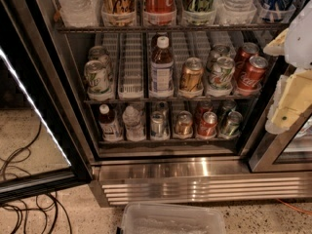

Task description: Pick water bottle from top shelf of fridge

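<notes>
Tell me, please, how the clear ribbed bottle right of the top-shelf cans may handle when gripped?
The water bottle has thin-looking ribbed walls, so it probably flexes under squeeze. Its tray lane likely resists sideways tipping. The gripper hangs lower, at the right of the fridge.

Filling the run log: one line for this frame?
phase: pre-grasp | gripper: at fridge right frame, outside shelves | water bottle: on top shelf, ungrasped

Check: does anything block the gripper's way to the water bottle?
Nothing visible does. The door stands open, the water bottle is at the top shelf's front, and the gripper sits lower right, outside the fridge.
</notes>
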Tool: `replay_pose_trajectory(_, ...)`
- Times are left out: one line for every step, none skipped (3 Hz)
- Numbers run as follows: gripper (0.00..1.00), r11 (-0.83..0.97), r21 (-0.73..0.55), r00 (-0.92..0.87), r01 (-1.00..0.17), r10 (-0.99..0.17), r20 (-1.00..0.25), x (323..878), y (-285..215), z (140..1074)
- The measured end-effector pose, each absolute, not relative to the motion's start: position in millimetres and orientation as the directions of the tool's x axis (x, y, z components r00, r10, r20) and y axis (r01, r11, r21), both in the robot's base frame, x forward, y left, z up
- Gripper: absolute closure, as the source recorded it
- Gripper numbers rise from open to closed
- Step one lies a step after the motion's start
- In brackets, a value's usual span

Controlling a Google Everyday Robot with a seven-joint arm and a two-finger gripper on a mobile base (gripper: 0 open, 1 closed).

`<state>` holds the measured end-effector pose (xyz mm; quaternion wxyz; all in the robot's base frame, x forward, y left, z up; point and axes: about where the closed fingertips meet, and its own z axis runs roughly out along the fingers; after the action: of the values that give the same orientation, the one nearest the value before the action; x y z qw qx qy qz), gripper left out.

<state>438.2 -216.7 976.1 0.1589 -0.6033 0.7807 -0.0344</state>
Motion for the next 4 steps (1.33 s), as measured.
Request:
replay_pose_trajectory(0.0,0.27,-0.246,-0.222,-0.931,-0.953,-0.207,438.2,-216.6,976.1)
replay_pose_trajectory(0.0,0.326,-0.266,-0.252,-0.907,-0.927,-0.278,450.5,-213.5,978.1)
replay_pose_trajectory(0.0,0.473,-0.316,-0.35,-0.822,-0.859,-0.374,466.1,-219.5,982.6)
replay_pose_trajectory(0.0,0.64,-0.348,-0.446,-0.685,-0.746,-0.494,488.5,-228.4,990.3)
